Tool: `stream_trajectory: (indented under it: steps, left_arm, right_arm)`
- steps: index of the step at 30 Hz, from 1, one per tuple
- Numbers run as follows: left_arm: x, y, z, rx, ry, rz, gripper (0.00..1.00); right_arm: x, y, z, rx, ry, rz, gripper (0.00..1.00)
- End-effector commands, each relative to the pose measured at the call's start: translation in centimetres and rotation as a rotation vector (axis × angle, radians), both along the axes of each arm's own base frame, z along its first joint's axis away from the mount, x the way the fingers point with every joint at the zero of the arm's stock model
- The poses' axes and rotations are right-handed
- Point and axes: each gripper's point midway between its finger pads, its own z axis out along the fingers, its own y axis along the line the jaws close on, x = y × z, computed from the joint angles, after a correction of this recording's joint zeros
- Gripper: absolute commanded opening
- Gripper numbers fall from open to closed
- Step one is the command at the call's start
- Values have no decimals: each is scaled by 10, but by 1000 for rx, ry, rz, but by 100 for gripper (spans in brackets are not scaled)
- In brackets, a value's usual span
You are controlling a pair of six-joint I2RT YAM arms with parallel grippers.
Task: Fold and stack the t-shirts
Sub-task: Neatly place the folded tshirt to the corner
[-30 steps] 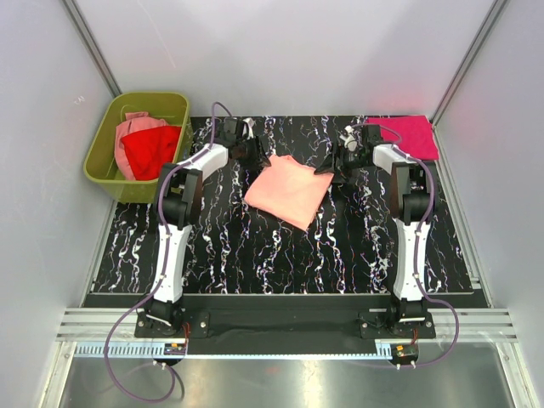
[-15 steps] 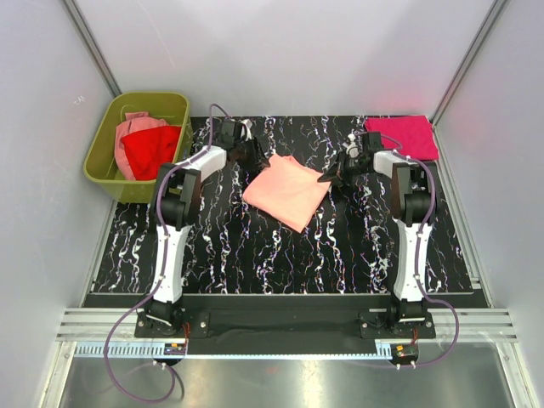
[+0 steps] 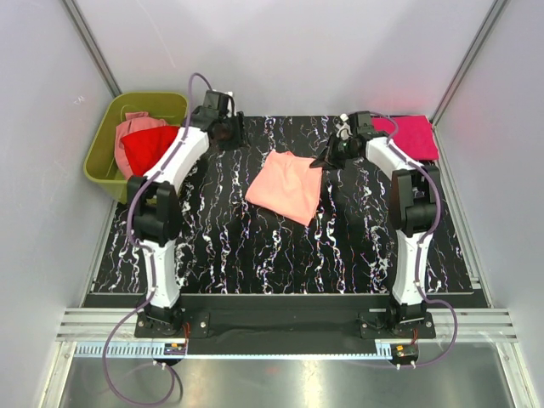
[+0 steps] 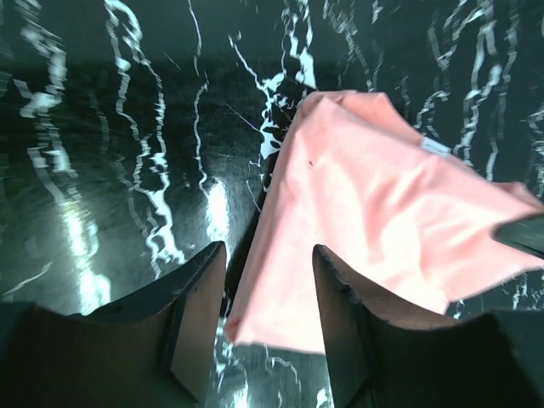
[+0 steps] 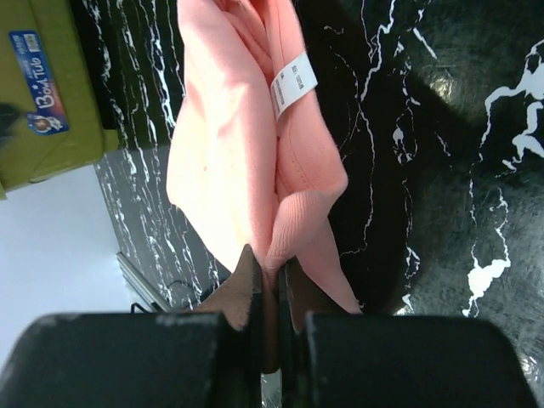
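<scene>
Salmon-peach t-shirt point(image 3: 285, 184) is pinched at its edge by right pincer point(image 5: 270, 265).

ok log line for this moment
right gripper: shut on salmon t-shirt edge | left gripper: open, empty | magenta t-shirt: folded, far right | red t-shirt: in bin

1. We find the salmon-peach cloth t-shirt point(image 3: 285, 185) soft and matt, its small white label point(image 5: 293, 83) smooth.
2. The black white-veined tabletop point(image 3: 255, 246) looks glossy to us, mirroring light.
3. At ten o'clock, the olive-green plastic bin point(image 3: 98, 157) appears smooth, faintly shiny.
4. At two o'clock, the magenta-pink cloth t-shirt point(image 3: 412, 136) is matt.
</scene>
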Motion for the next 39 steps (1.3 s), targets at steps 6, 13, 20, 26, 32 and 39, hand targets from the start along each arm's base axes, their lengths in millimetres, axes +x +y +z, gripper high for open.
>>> stream_trajectory:
  steps: [6,13,20,26,32,39]
  left_arm:
    - [-82,10,35,77,18,-74,51]
    - [-150,-2,21,196,65,-226,53]
    - [-170,-17,39,136,-10,-287,52]
    - [-182,-36,34,51,-10,-348,52]
    - [-188,-35,39,41,-30,-357,52]
    - [-190,-38,36,25,-20,-369,51]
  right_arm:
    - [29,-47,4,-247,-107,69,0]
    - [46,-86,-3,-426,-143,140,0]
    - [64,-137,9,-651,-211,160,0]
    - [65,-186,32,-876,-253,186,0]
    - [77,-231,59,-1116,-321,173,0]
    - [85,-261,106,-1311,-411,145,0]
